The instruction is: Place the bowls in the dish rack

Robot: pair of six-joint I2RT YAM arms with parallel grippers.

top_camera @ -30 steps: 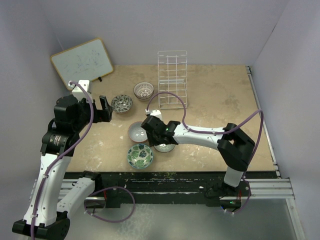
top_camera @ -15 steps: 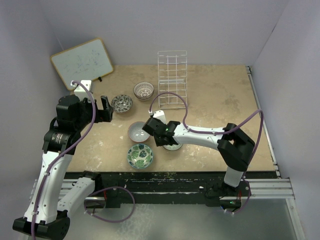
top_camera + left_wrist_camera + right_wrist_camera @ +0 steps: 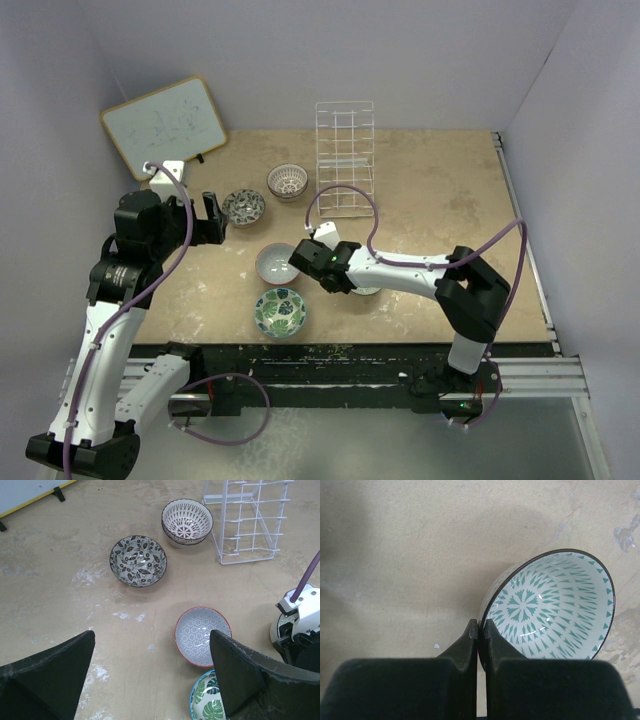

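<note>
My right gripper (image 3: 337, 274) is shut on the rim of the green-white bowl (image 3: 555, 605), one finger inside and one outside, and holds it on the table; the bowl peeks out beside the gripper in the top view (image 3: 366, 291). The pale pink-grey bowl (image 3: 276, 263), green leafy bowl (image 3: 281, 311), dark speckled bowl (image 3: 244, 207) and brown-white lattice bowl (image 3: 287, 181) rest on the table. The white wire dish rack (image 3: 345, 158) stands behind them. My left gripper (image 3: 212, 218) is open and empty, above the table left of the speckled bowl (image 3: 138, 560).
A wood-framed whiteboard (image 3: 165, 125) leans at the back left. The right arm's purple cable (image 3: 345, 195) loops in front of the rack. White walls close in the table on three sides.
My right gripper has moved to the right with the green-white bowl, away from the pink-grey bowl. The left arm has shifted only slightly.
</note>
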